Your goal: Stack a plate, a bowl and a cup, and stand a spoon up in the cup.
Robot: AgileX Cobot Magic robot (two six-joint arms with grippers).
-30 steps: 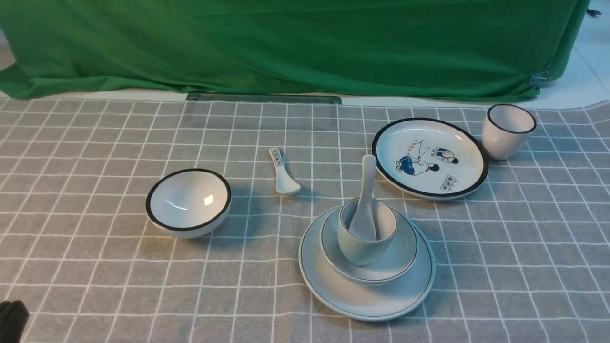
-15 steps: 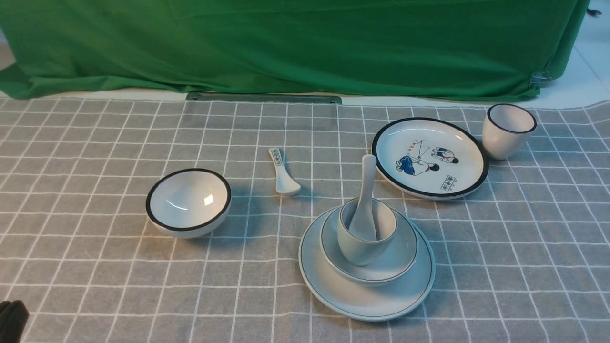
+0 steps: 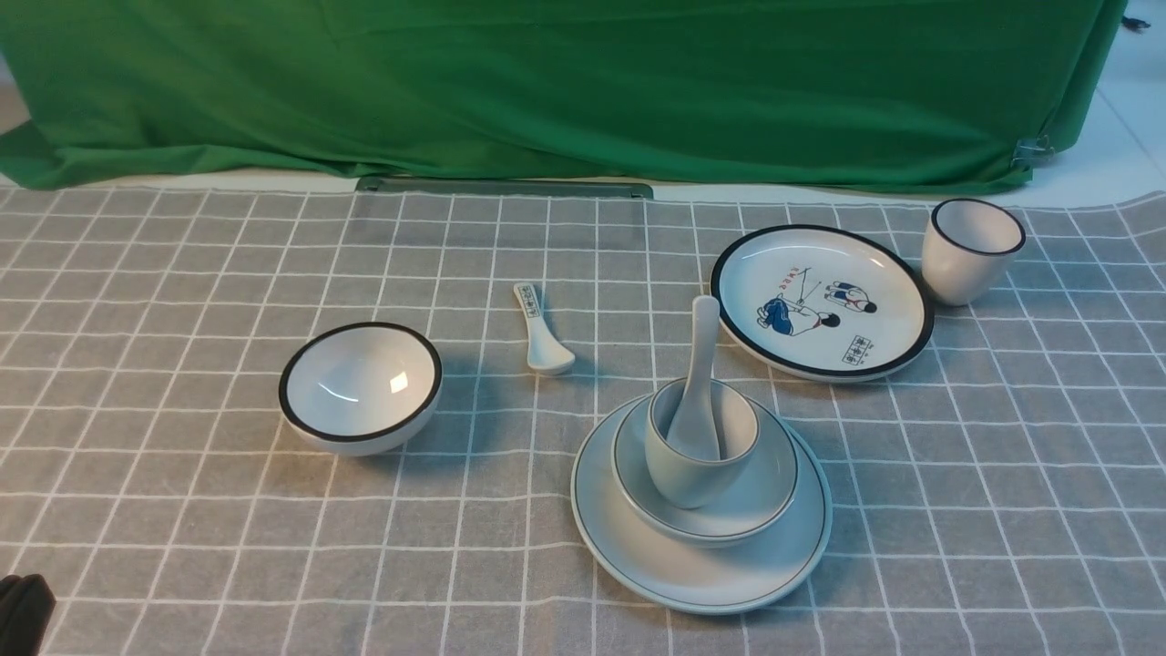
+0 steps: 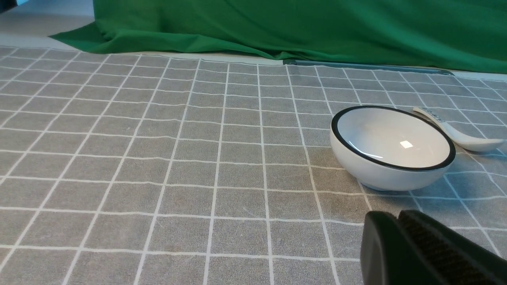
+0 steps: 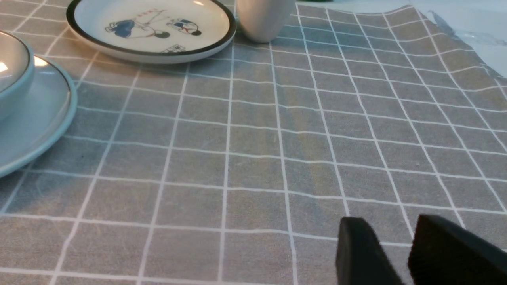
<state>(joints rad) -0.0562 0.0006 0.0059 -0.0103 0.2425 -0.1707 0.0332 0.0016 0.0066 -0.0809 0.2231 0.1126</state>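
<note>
We see the pale bluish-white round plate with a thin brown rim line (image 3: 638, 565) lying on the grey checked tablecloth (image 3: 182, 456) as the widest base. The pale shallow bowl with a thin dark rim (image 3: 765, 497) sits centred on it. The small handleless pale cup (image 3: 679, 478) stands in the bowl, so each piece nests in a broader one. The glossy white ceramic soup spoon (image 3: 700, 374) leans in the cup, handle up against the rim. We judge the stack complete. Our left gripper (image 4: 400, 237) hovers well above the cloth, pads pressed together, empty. Our right gripper (image 5: 390, 249) shows a gap between its pads, and seems to hold nothing, though only the tips show.
</note>
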